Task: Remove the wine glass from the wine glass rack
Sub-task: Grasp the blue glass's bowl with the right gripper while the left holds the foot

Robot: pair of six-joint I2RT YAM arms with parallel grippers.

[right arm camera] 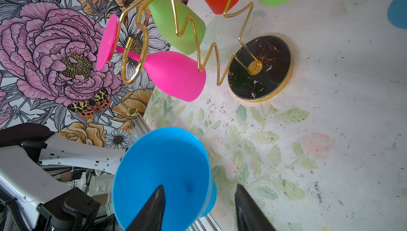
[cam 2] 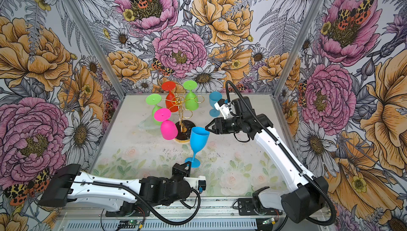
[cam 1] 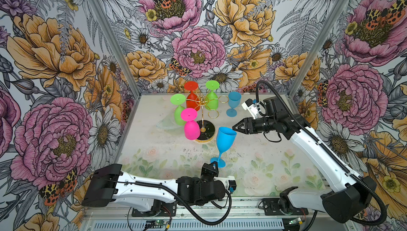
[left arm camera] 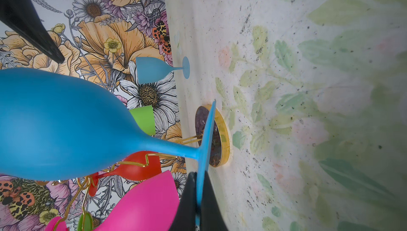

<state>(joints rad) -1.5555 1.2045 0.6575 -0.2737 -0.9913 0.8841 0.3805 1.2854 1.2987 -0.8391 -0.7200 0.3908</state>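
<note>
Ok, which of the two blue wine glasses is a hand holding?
The nearer, bright blue plastic wine glass: the left hand pinches its foot, tilting it. The paler blue wine glass stands free at the back.

The blue wine glass (cam 1: 225, 138) looks matt plastic; the wine glass rack (cam 1: 209, 128) is shiny gold metal wire.

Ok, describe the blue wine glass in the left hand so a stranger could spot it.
Find the gold wire rack mid-table. Just in front, a blue wine glass is held mouth up and tilted, its foot pinched in the left hand. The other blue glass stands on the table at the back; the rack's glasses hang mouth down.
</note>
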